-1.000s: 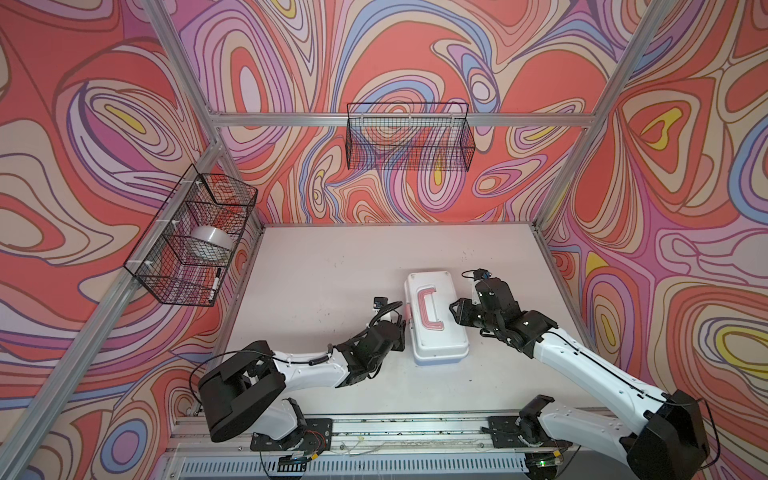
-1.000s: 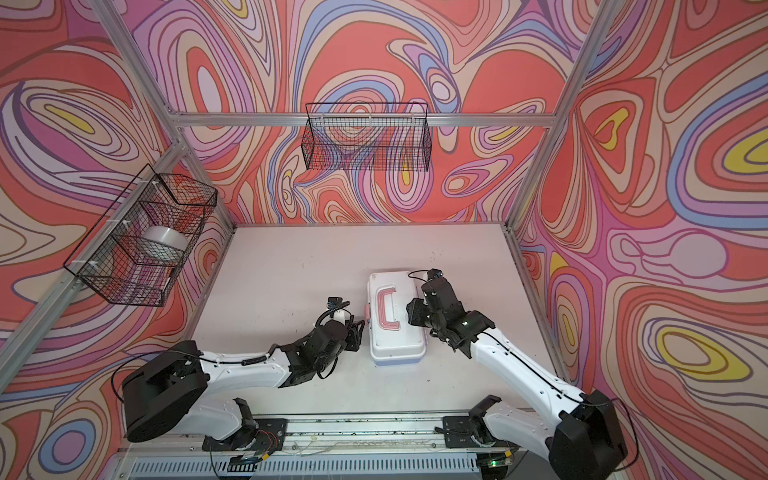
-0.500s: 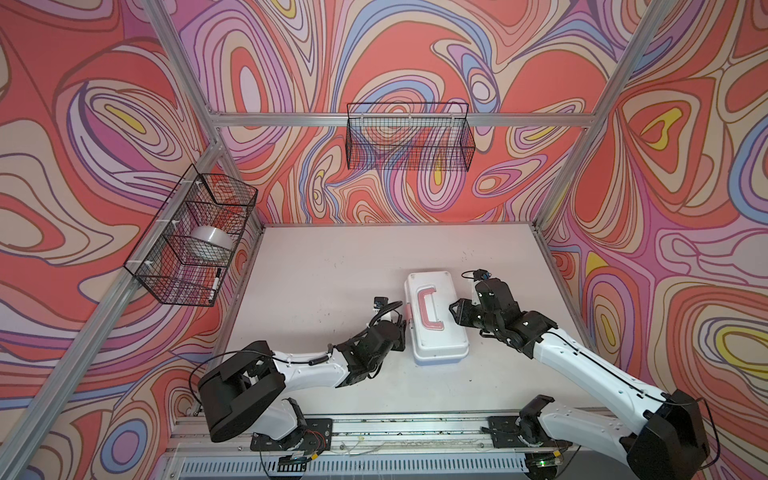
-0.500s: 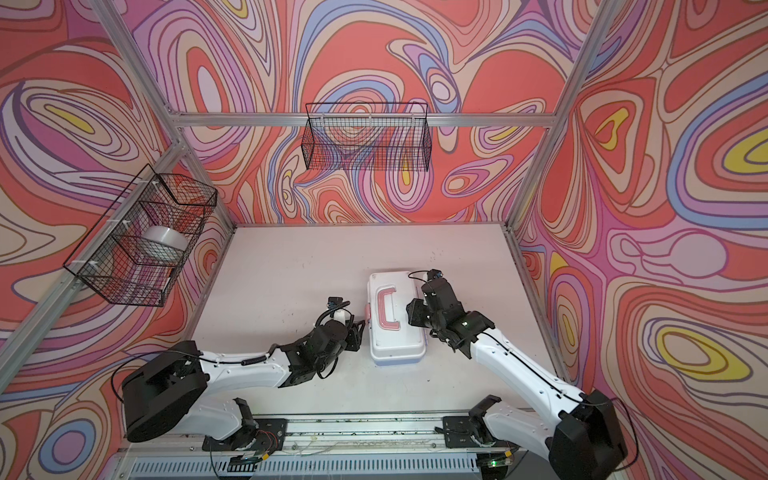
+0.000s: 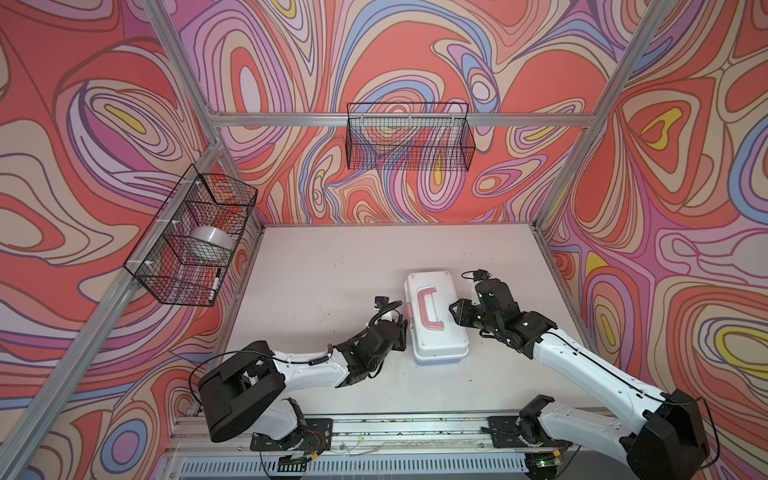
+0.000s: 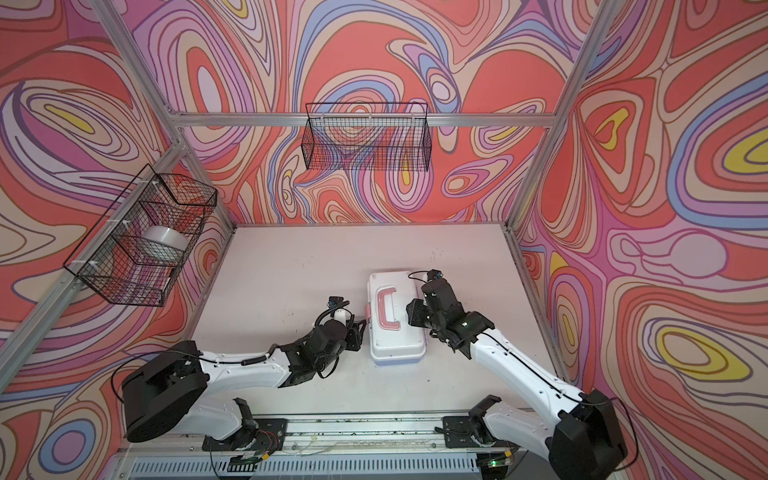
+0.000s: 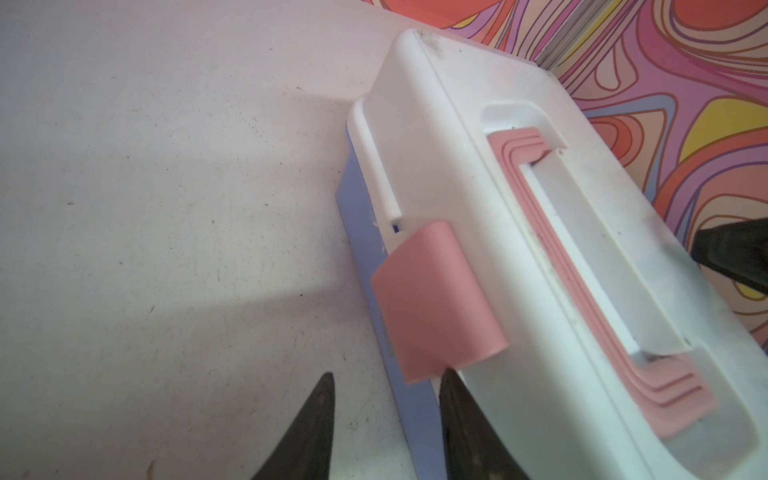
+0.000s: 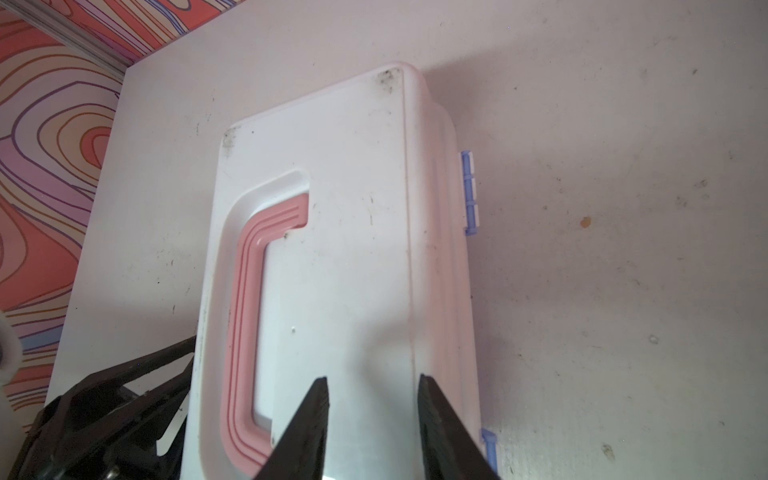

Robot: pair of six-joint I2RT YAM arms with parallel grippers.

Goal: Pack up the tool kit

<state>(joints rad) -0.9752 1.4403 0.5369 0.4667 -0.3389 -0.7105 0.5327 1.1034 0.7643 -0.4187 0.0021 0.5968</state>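
Two grippers stand at the closed white rounded plastic tool kit (image 5: 441, 345) with pink handle (image 8: 245, 291), lying between them on the pale table (image 5: 332, 270): left gripper (image 7: 386, 374) parted and empty beside its pink latch (image 7: 432, 299), right gripper (image 8: 372, 377) parted, empty, above the lid (image 8: 353, 166).

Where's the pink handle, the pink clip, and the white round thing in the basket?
pink handle (image 8: 245, 324), right wrist view, on its long bar.
pink clip (image 7: 436, 307), left wrist view, middle of its flat face.
white round thing (image 5: 210, 243), a top view, on its curved side.
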